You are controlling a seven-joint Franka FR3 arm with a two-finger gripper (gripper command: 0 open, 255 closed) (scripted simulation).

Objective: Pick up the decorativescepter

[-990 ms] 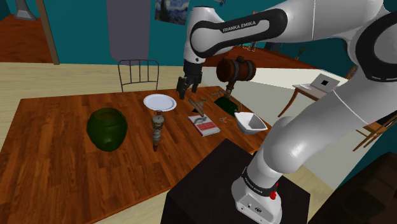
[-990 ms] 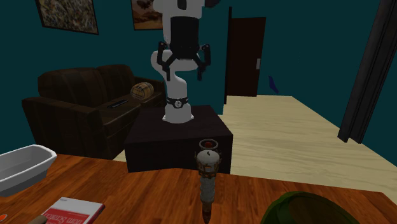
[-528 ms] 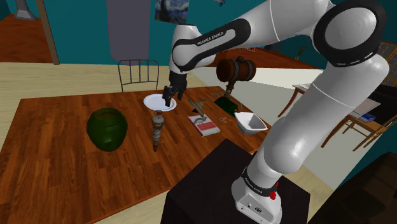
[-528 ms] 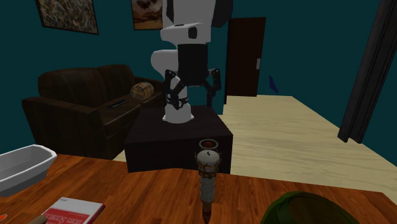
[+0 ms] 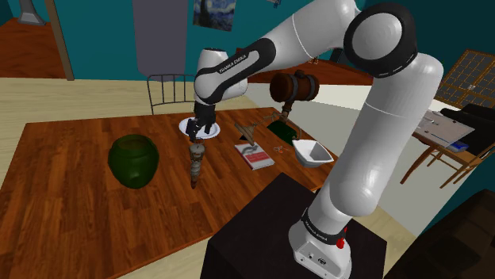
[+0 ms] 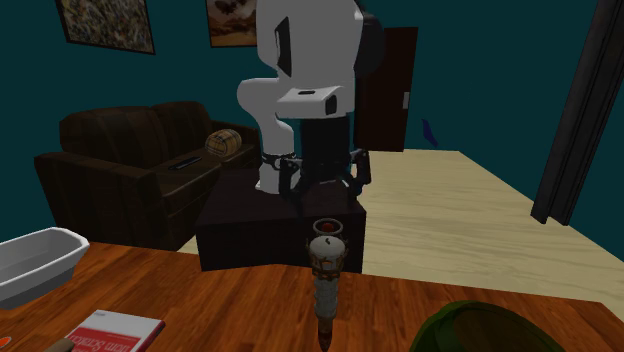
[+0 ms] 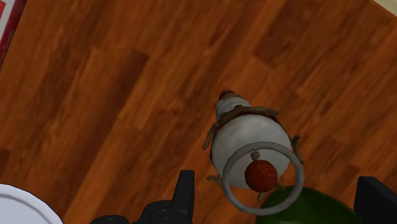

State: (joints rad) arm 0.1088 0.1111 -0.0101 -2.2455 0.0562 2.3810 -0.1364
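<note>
- The gripper (image 5: 198, 130) hangs spread open, grasping nothing, just over the upright scepter (image 5: 196, 163).
- In the shoulder view, a green vase (image 5: 133, 160) sits at the scepter's nine o'clock and a white plate (image 5: 213, 131) at twelve.

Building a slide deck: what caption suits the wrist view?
Open gripper poised above the upright scepter on the wooden table.

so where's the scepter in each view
Shoulder view: the scepter stands upright on the table, left of centre, just right of the green pot.
Second exterior view: bottom centre, upright, with the green pot at its lower right.
Wrist view: seen from above, untouched between the fingers of the open end effector, with the green pot beside it.
Shared landmark: the green pot.
</note>
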